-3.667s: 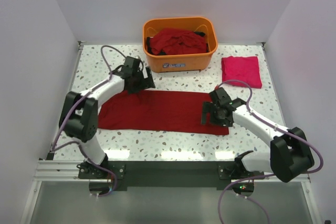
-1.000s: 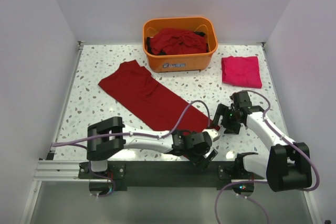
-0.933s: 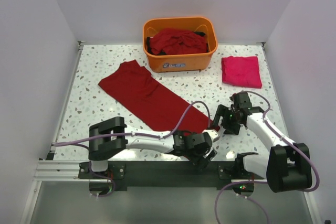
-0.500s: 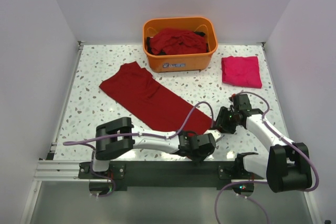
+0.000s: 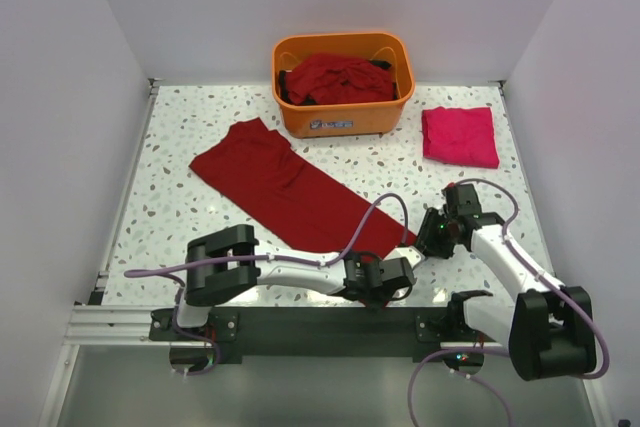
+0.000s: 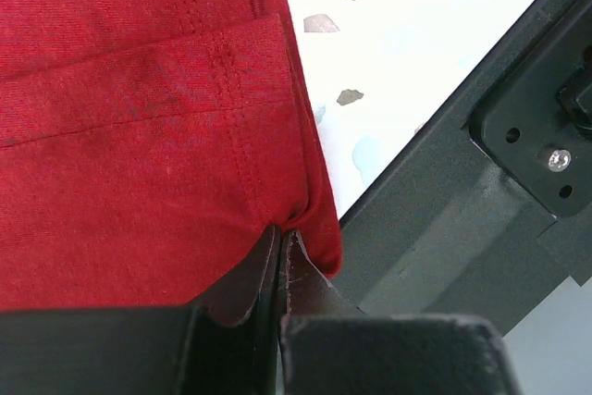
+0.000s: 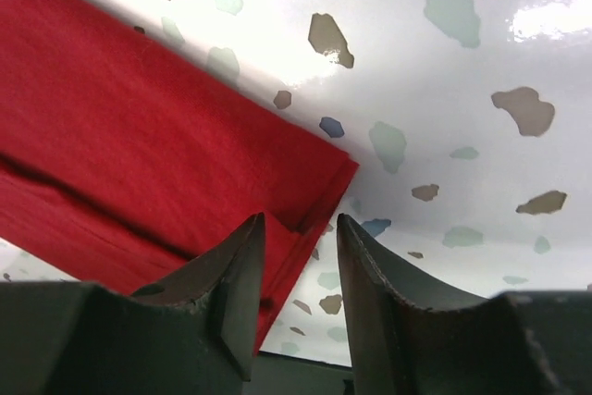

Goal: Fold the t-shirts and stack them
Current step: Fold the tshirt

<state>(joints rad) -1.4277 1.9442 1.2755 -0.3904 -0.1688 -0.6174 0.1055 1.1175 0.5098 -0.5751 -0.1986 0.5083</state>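
A dark red t-shirt (image 5: 290,187), folded into a long strip, lies slantwise from the back left toward the front right. My left gripper (image 5: 388,277) is at its near corner by the table's front edge. In the left wrist view the left gripper (image 6: 280,234) is shut on the hem of the t-shirt (image 6: 139,90). My right gripper (image 5: 428,239) is at the strip's right corner. In the right wrist view the right gripper (image 7: 301,221) is open, a finger on each side of the layered corner of the t-shirt (image 7: 139,136).
A folded pinkish-red t-shirt (image 5: 460,135) lies at the back right. The orange tub (image 5: 343,115) at the back middle holds crumpled dark red shirts (image 5: 335,77). A black frame rail (image 5: 320,322) runs along the near edge, close under the left gripper. White walls close in three sides.
The left jaws have closed on the shirt's near corner. The right jaws have narrowed around the right corner. Earlier the strip lay straight across the table; it now lies slantwise.
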